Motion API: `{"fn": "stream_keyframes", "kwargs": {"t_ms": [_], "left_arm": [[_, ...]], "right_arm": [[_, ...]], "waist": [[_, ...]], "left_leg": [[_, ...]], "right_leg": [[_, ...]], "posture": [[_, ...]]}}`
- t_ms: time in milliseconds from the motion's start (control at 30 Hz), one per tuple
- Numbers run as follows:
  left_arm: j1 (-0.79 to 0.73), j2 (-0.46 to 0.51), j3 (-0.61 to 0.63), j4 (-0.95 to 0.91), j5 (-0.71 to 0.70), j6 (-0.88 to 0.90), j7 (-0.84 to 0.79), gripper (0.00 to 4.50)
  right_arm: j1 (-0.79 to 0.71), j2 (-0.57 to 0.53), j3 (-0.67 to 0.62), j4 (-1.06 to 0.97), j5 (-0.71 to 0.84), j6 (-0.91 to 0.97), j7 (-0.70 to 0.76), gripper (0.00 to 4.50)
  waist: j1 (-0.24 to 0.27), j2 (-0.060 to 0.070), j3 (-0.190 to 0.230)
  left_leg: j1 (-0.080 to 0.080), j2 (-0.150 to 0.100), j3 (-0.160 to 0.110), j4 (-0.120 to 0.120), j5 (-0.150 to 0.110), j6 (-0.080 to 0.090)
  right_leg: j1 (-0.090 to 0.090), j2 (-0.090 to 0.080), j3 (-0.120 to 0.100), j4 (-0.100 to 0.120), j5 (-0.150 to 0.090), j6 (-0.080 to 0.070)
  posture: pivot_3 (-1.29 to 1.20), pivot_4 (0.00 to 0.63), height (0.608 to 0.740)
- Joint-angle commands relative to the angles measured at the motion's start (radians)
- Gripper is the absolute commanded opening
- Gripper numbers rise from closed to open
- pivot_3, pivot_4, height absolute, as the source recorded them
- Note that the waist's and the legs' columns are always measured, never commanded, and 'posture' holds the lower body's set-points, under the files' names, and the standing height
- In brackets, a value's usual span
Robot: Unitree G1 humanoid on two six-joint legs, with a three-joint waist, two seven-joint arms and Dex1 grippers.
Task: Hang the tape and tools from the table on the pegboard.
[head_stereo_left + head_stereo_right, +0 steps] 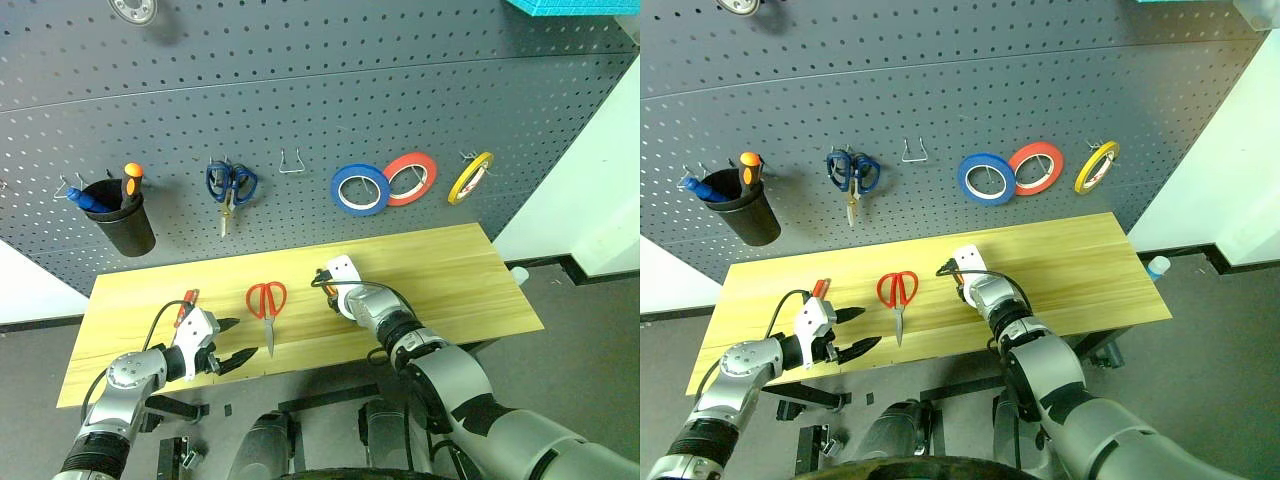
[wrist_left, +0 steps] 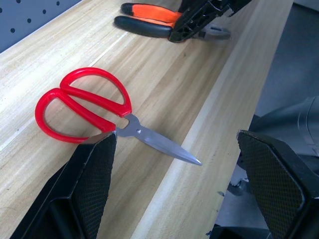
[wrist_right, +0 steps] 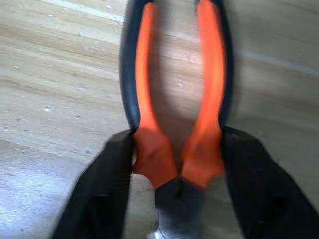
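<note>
A: What sits closest to the viewer?

B: The left gripper [image 1: 232,344], over the table's [image 1: 470,290] near edge, its fingers spread wide and holding nothing. The red scissors [image 1: 267,303] lie just beyond it, blades pointing at the near edge.

A: And the right gripper [image 3: 177,164]?

B: Down on the tabletop near its middle, its two black fingers [image 3: 107,184] pressed against the outsides of the pliers [image 3: 174,99] where the orange-and-black handles meet; the pliers lie flat on the wood.

A: The tape [image 1: 470,177]?

B: Hanging on the pegboard [image 1: 300,90], well apart from both grippers, beside a red roll [image 1: 410,178] and a blue roll [image 1: 361,189]. No readable writing anywhere.
</note>
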Motion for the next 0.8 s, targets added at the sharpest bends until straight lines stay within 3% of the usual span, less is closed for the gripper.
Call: {"fn": "stream_keyframes", "kwargs": {"t_ms": [33, 133, 233, 400, 633, 800], "left_arm": [[0.002, 0.002, 0.022, -0.030, -0.015, -0.023, -0.002, 4.03], [0.016, -0.006, 0.046, -0.049, -0.039, -0.035, 0.008, 4.03], [0.030, -0.027, 0.093, -0.077, -0.073, -0.064, 0.039, 4.03], [0.053, -0.109, 0.221, -0.132, -0.120, -0.230, 0.161, 4.03], [0.027, -0.204, 0.303, -0.156, -0.141, -0.389, 0.288, 4.03], [-0.068, -0.251, 0.312, -0.141, -0.172, -0.452, 0.324, 4.03]], "right_arm": [[-0.018, 0.002, -0.011, 0.006, 0.003, 0.000, -0.002, 2.17], [-0.010, 0.001, -0.010, -0.035, 0.011, 0.000, 0.043, 2.17], [0.041, -0.011, 0.071, -0.145, -0.030, -0.047, 0.142, 2.17], [0.275, -0.166, 0.293, -0.628, -0.145, -0.345, 0.308, 2.17], [0.355, -0.268, 0.276, -0.942, -0.050, -0.694, 0.446, 2.17], [0.227, -0.240, 0.201, -0.997, 0.066, -0.824, 0.484, 2.17]], "waist": [[0.001, 0.000, 0.000], [0.000, 0.000, 0.000], [0.000, 0.000, 0.000], [0.005, 0.000, 0.000], [0.007, -0.002, 0.001], [0.017, -0.006, 0.002]], "left_leg": [[0.000, 0.000, 0.000, 0.000, 0.000, 0.000], [0.000, 0.000, 0.000, 0.000, 0.000, 0.000], [-0.001, 0.000, 0.000, 0.000, 0.000, 0.000], [-0.007, 0.000, 0.000, 0.000, 0.000, 0.000], [-0.011, 0.000, 0.000, 0.002, 0.000, -0.001], [-0.010, 0.000, -0.001, 0.004, 0.001, -0.001]], "right_leg": [[0.000, 0.000, 0.000, 0.000, 0.000, 0.000], [0.000, 0.000, 0.000, 0.000, 0.000, 0.000], [0.000, 0.000, 0.000, -0.001, 0.000, 0.000], [-0.005, 0.000, 0.000, -0.002, 0.000, 0.001], [-0.008, 0.000, -0.001, -0.003, 0.002, 0.004], [-0.004, 0.000, -0.001, -0.004, 0.001, 0.000]], "posture": [[-0.05, 0.113, 0.740], [-0.05, 0.112, 0.740], [-0.04, 0.110, 0.740], [-0.04, 0.109, 0.740], [-0.03, 0.107, 0.740], [-0.03, 0.105, 0.740]]}}
